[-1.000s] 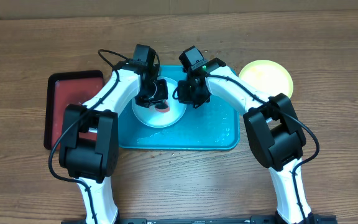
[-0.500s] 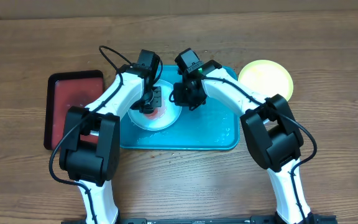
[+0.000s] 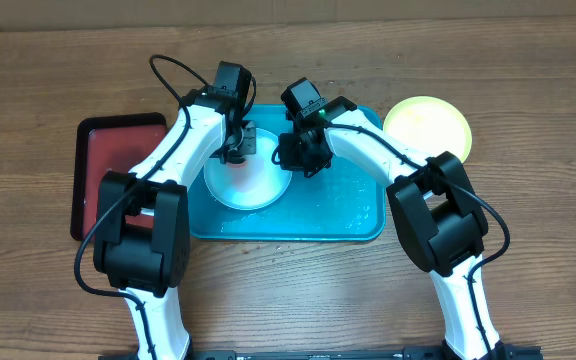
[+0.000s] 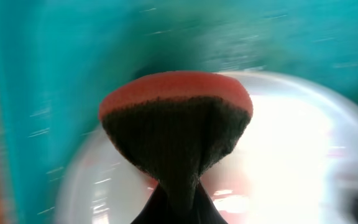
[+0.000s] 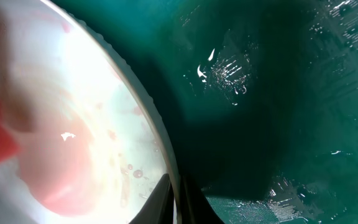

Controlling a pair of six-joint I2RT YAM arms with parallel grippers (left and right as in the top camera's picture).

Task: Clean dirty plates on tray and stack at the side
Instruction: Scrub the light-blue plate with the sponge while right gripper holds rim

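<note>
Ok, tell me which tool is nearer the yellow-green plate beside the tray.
Right. The right tool sits at the white plate's right edge, left of the yellow-green plate; the left tool is farther left, over the white plate.

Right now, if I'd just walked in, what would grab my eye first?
On the teal tray in the middle, the left claw holds a red-and-dark sponge over a smeared white plate, while the right claw pinches the plate's rim. A yellow-green plate sits alone on the table, just off the tray's right end.
</note>
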